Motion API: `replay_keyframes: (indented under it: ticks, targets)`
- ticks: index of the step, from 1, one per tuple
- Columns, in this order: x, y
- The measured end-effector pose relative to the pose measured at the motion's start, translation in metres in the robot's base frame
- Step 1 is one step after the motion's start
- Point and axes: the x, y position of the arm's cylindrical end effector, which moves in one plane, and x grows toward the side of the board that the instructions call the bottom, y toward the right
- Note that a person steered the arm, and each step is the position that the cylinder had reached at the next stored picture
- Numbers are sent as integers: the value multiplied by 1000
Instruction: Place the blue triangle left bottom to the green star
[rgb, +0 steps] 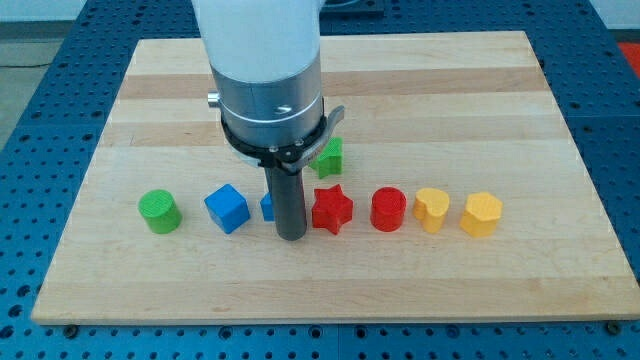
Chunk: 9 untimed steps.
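The blue triangle (268, 207) is mostly hidden behind my rod; only a small blue edge shows at the rod's left side. The green star (329, 156) sits just above and to the right, partly hidden by the arm's silver collar. My tip (291, 236) rests on the board directly in front of the blue triangle, between the blue cube (227, 208) and the red star (332, 209). Whether the tip touches the triangle cannot be told.
A row of blocks runs across the board's lower half: a green cylinder (159, 211), the blue cube, the red star, a red cylinder (388, 210), a yellow heart (432, 210) and a yellow hexagon (481, 214). The wooden board (450, 100) lies on a blue perforated table.
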Motion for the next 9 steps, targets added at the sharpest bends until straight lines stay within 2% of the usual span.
replay_keyframes:
  ticks: [1, 3, 6, 9]
  targets:
    - [-7, -3]
    - [-5, -47]
    - [-24, -11]
    - [-35, -11]
